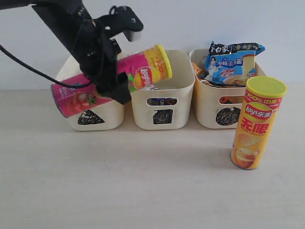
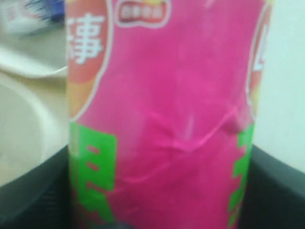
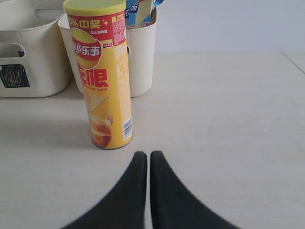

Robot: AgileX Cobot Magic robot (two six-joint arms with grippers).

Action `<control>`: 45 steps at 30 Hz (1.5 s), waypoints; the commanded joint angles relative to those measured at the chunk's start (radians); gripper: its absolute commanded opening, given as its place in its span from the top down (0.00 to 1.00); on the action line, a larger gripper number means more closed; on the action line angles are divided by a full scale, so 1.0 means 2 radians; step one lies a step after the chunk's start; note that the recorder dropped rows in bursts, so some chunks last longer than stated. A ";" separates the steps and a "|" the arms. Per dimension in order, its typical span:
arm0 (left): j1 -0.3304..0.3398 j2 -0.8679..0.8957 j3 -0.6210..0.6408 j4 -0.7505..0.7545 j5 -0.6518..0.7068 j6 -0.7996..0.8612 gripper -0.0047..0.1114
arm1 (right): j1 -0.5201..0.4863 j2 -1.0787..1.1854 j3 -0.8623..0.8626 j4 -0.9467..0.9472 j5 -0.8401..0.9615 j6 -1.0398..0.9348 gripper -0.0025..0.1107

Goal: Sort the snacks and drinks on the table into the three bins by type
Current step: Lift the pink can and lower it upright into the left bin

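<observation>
My left gripper [image 1: 106, 71] is shut on the pink Lay's tube [image 1: 112, 80], holding it tilted in the air across the triangle bin [image 1: 95, 117] and the square bin [image 1: 164, 109]. The tube [image 2: 167, 119] fills the left wrist view. The orange-yellow tube [image 1: 256, 123] stands upright on the table in front of the circle bin [image 1: 209, 105], which holds the blue-black noodle packet [image 1: 229, 63] and an orange packet. My right gripper [image 3: 149, 155] is shut and empty, high over the table well short of the orange-yellow tube [image 3: 101, 71]. A dark carton shows through the square bin's handle slot.
The three bins stand in a row against the pale back wall. Bare table [image 1: 143, 181] stretches in front of them. The left arm's black cable hangs at the left edge.
</observation>
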 commanded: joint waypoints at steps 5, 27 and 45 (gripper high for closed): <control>0.055 -0.004 0.003 0.072 -0.156 -0.250 0.92 | -0.003 -0.002 0.002 -0.003 -0.003 0.000 0.98; 0.112 0.164 -0.122 0.080 -0.276 -0.397 0.92 | -0.003 -0.002 0.002 -0.003 -0.004 0.000 0.98; 0.115 0.183 -0.122 0.076 -0.272 -0.439 0.27 | -0.003 -0.002 0.002 -0.003 -0.004 0.000 0.98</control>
